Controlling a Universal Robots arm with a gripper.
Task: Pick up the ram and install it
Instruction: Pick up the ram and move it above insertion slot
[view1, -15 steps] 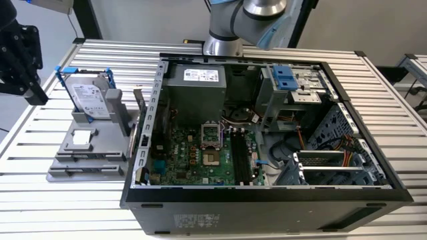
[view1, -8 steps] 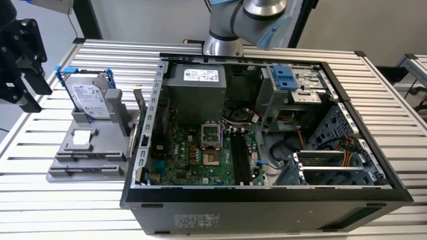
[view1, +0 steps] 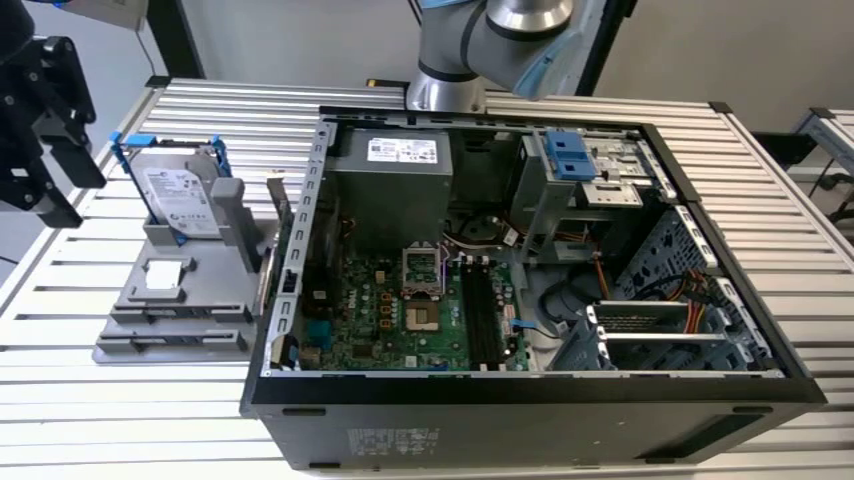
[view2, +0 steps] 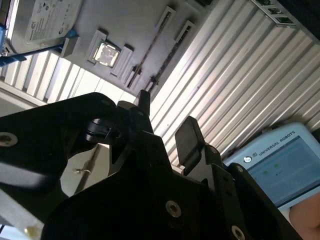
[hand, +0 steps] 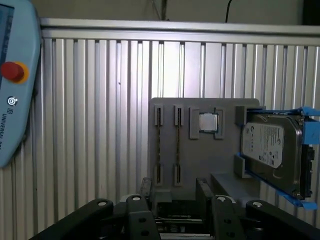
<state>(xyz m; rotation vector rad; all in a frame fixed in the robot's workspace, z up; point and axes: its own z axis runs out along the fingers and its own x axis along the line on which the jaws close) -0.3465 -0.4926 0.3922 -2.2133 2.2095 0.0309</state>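
First wrist view puts the ram (hand: 177, 145) straight ahead of the fingers (hand: 202, 190): it stands on edge in a slot of the grey holder (hand: 195, 160), with a second stick in the slot just beside it. Both have their long axis running away from the fingers, so the gap between the two tips lies across the thin side. The fingers are spread apart and grasp nothing, and they hang well apart from the holder over the ribbed worktop (hand: 90, 125). In the exterior view the holder sits to the exterior view's left of the open case (view1: 507, 430), the fingers farther left and higher. Each stick shows only as a bare edge, chips and notch are hidden, and I cannot tell which stick is meant
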